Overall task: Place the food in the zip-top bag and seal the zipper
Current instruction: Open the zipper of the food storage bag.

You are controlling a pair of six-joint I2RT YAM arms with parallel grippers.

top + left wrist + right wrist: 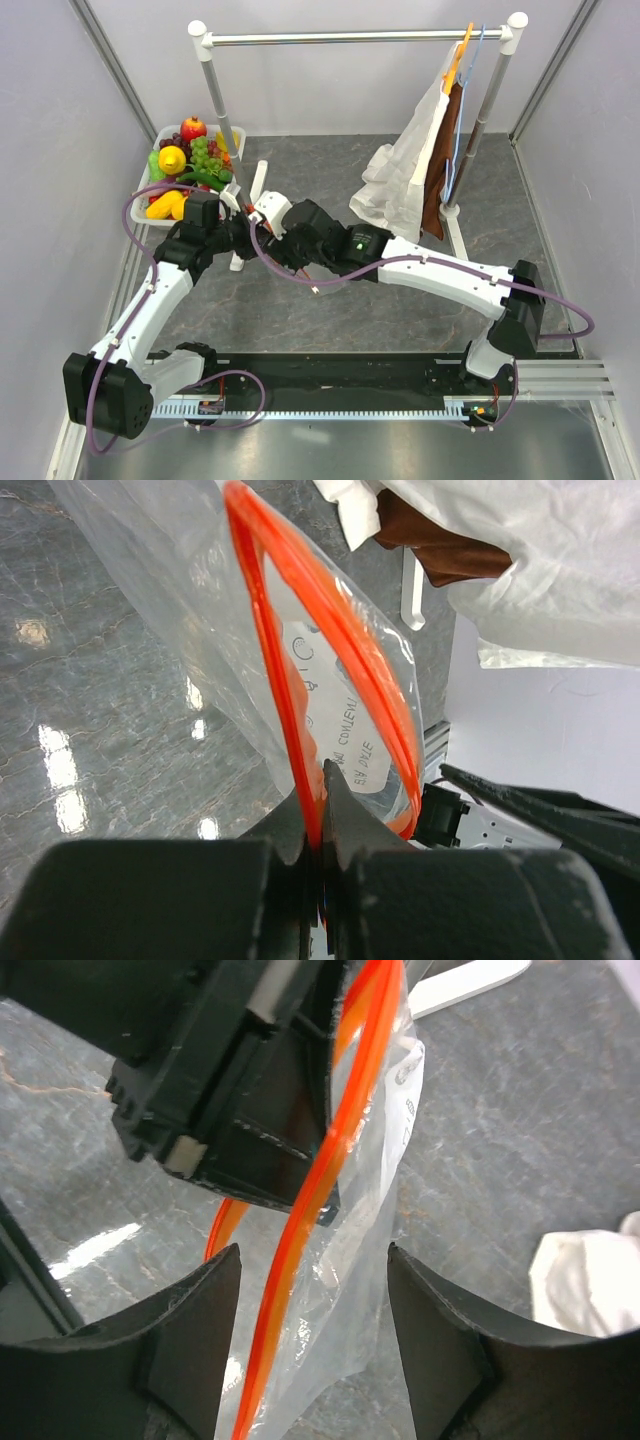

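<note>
**Bag pinched by its zipper edge, mouth open, food in the tray beyond**

Both arms rise from the near edge of the grey table (400,320) and lean in toward each other left of the middle. They meet above the table, and the bag is there, though it hardly shows from above.

The left gripper (322,810) is clamped tight on the zipper (275,680), the orange-red strip along the mouth of the clear bag (180,630). In its own camera, the two sides of the strip part just past the fingers and bow out into a long loop, so the mouth stands open. A white label (340,740) with dark print shows through the crinkled plastic inside that loop.

The right gripper (313,1260) faces the left one from close by, its jaws held wide. One side of the strip and a fold of plastic run through the gap between its fingers (190,1350). I cannot tell whether either finger touches them.

Further back on the left, just beyond the left gripper, the food (190,160) is heaped in a white tray (163,133). It is a mix of yellow, green, red and dark purple pieces.

At the back stands a clothes rack (350,38). A white cloth (400,170) and a brown one (435,205) hang at its right end, well apart from the bag.
</note>
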